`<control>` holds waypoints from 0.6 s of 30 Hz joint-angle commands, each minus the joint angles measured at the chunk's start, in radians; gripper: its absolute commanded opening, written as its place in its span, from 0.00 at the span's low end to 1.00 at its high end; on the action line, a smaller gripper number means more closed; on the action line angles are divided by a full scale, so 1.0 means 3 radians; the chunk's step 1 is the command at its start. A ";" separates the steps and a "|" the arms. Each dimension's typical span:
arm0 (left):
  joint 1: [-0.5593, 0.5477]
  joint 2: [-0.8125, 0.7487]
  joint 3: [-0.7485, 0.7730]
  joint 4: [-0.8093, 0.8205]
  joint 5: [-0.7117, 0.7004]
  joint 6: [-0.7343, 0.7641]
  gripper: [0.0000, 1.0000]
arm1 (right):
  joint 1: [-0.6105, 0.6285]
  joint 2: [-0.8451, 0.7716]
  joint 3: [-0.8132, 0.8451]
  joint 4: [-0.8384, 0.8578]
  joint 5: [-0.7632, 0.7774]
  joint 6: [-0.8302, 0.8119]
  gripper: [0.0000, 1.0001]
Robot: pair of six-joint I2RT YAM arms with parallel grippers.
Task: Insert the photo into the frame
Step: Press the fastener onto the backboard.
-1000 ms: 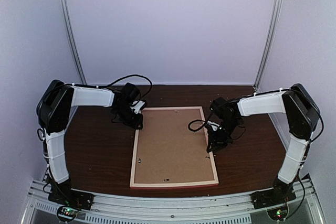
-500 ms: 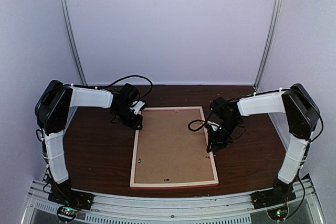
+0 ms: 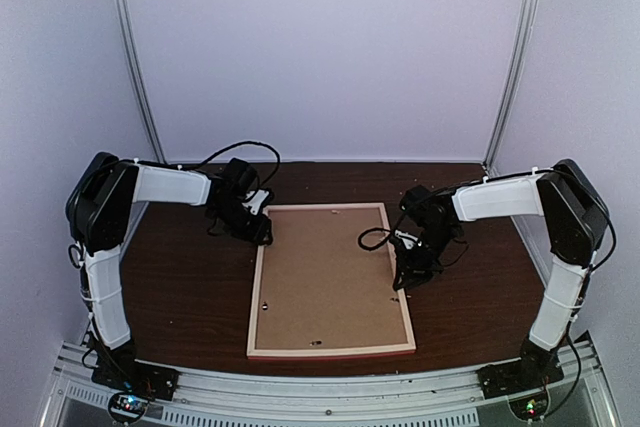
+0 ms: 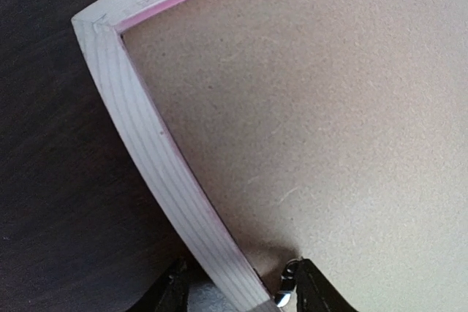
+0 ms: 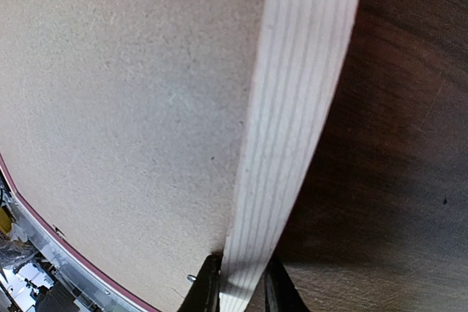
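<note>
The frame [image 3: 258,297] lies face down on the dark table, with pale wood back edges and a thin pink lip. A plain brown backing board [image 3: 330,277] fills it. The photo is not in view. My left gripper [image 3: 260,231] is at the frame's far left corner. In the left wrist view the left gripper [image 4: 238,294] is open, with one finger on each side of the frame's left rail [image 4: 146,144]. My right gripper [image 3: 401,281] is on the right rail. In the right wrist view the right gripper [image 5: 240,290] is shut on that rail [image 5: 292,122].
Small metal clips [image 3: 265,302] sit on the backing board near its left and near edges, and one [image 4: 287,291] is beside my left gripper's inner finger. The table's metal front rail [image 3: 330,397] runs below the frame. White walls close in the back and sides.
My left gripper and wrist have shifted slightly left and back at the frame's corner. The right arm and the frame have not visibly moved.
</note>
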 commanded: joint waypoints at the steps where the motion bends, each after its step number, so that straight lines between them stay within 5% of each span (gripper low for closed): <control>1: 0.0063 0.0116 0.0053 0.0065 -0.0138 -0.0187 0.51 | 0.0058 0.0467 -0.0254 0.0654 0.0277 -0.0177 0.08; 8: 0.0067 0.0172 0.0113 -0.0046 -0.0398 -0.0311 0.48 | 0.0057 0.0476 -0.0272 0.0677 0.0273 -0.0177 0.08; 18: 0.0135 0.0167 0.0069 -0.0087 -0.0184 -0.0491 0.46 | 0.0057 0.0500 -0.0267 0.0688 0.0268 -0.0177 0.08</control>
